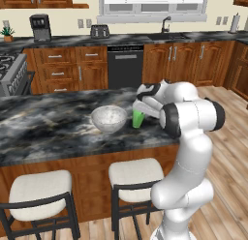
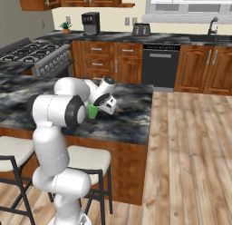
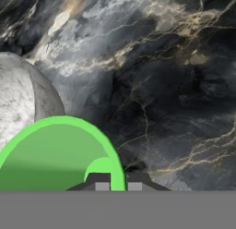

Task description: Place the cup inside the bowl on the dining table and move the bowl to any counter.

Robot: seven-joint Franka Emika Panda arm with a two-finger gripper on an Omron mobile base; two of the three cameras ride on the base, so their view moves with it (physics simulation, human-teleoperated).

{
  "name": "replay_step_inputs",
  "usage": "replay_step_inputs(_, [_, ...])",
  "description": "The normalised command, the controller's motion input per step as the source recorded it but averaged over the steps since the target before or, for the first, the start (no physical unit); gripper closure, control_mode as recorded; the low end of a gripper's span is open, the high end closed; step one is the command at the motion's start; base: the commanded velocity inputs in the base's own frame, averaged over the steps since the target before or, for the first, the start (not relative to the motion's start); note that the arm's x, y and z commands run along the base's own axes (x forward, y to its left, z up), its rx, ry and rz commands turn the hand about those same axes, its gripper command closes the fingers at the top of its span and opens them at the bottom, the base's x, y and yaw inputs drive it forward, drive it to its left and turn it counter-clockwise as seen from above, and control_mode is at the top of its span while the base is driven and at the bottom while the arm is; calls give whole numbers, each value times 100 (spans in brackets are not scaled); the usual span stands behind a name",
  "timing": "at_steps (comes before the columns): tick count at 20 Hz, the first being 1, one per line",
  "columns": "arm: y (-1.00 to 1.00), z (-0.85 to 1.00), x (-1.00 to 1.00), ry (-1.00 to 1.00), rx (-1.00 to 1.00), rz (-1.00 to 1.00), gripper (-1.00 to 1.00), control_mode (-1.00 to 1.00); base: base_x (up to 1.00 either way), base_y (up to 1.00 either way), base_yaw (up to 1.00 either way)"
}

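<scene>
My gripper (image 3: 118, 184) pinches the rim of the green cup (image 1: 138, 119), one finger inside and one outside, on the dining table (image 1: 53, 125) near its right end. The speckled bowl (image 1: 109, 118) sits just beside it, nothing in it; the cup's interior looks bare.

cup (image 1: 138, 119): 1 | bowl (image 1: 109, 118): 1 | stools (image 1: 136, 174): 2 | dining table (image 1: 48, 125): 1

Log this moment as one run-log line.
gripper: shut on green cup rim | cup: beside bowl, on dining table | bowl: empty
</scene>
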Motion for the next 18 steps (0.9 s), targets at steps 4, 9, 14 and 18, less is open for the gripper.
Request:
replay_step_inputs(4, [-3,37,-17,0,-7,0,100,-100,0,0,0])
replay_step_inputs(9, [-7,38,-13,0,-5,0,100,-100,0,0,0])
replay_step_inputs(14, [-1,35,-4,0,-3,0,100,-100,0,0,0])
replay_step_inputs(18, [0,38,0,0,0,0,100,-100,0,0,0])
